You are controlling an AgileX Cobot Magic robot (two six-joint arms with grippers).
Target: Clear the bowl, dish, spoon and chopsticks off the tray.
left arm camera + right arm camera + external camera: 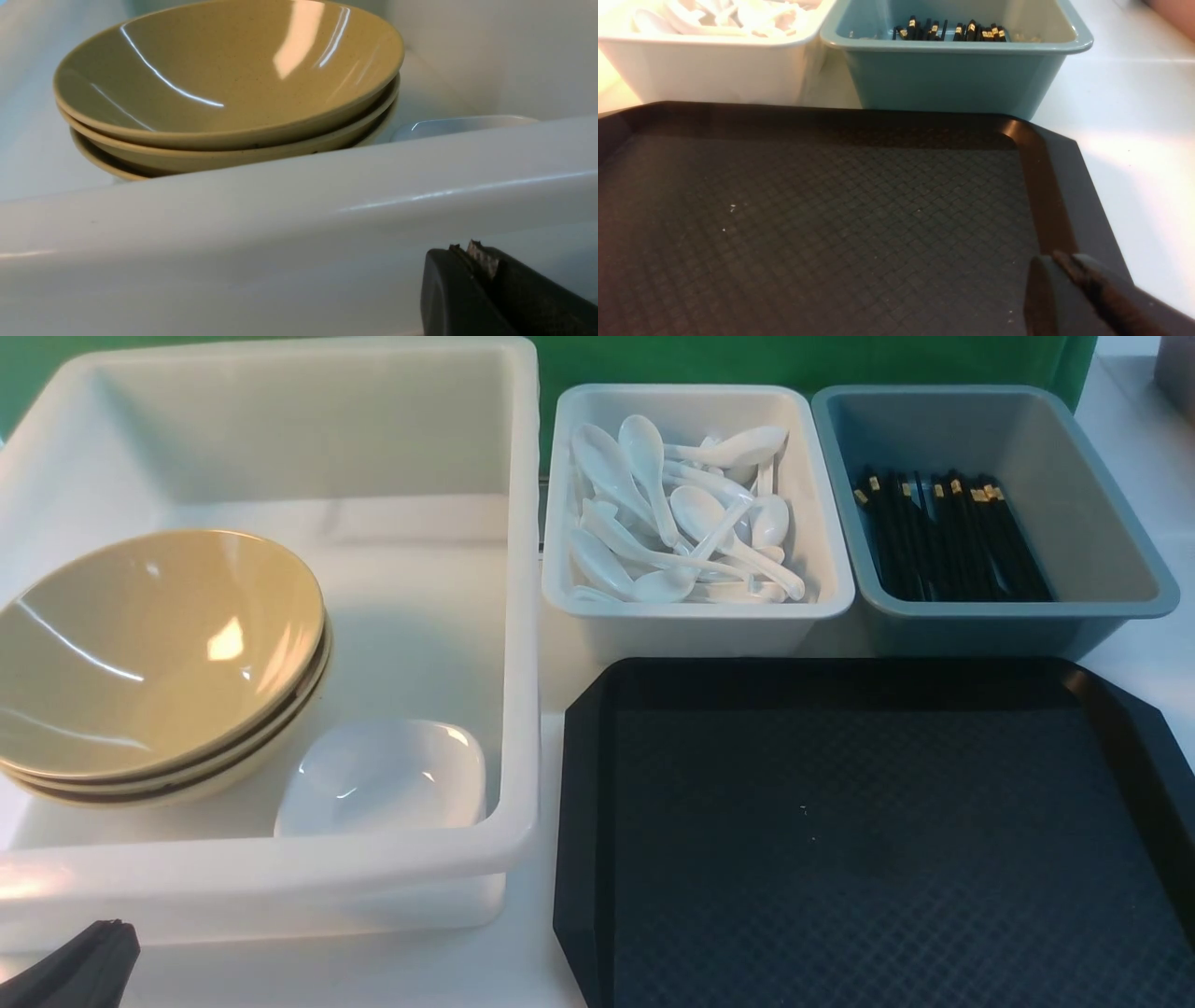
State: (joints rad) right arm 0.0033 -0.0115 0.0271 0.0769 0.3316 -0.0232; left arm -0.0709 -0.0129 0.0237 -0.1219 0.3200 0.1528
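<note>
Tray sits on the white surface at front right — black, diamond-textured floor bare, nothing on it in front or right wrist views.

Bowl is top of a stack of three tan bowls, tilted, in the big white tub at left. Dish lies in the same tub, just beside the stack toward the tray side, near the tub's front wall. In the left wrist view the bowl stack shows over the tub rim, w/ the dish's edge peeking behind it.

Spoons — a heap of white ones in the small white tub behind the tray; can't tell which one is the task's spoon. Chopsticks are a bundle of black sticks w/ gold bands in the grey-blue tub, next to the spoon tub, also behind the tray. Right wrist view shows the chopsticks' banded ends over the blue tub's wall.

Left gripper at the bottom left corner, just outside the big tub's front wall, jaws pressed together, holding nothing; left wrist view agrees. Right gripper over the tray's right rim, jaws all but together, empty; not visible in front view.
</note>
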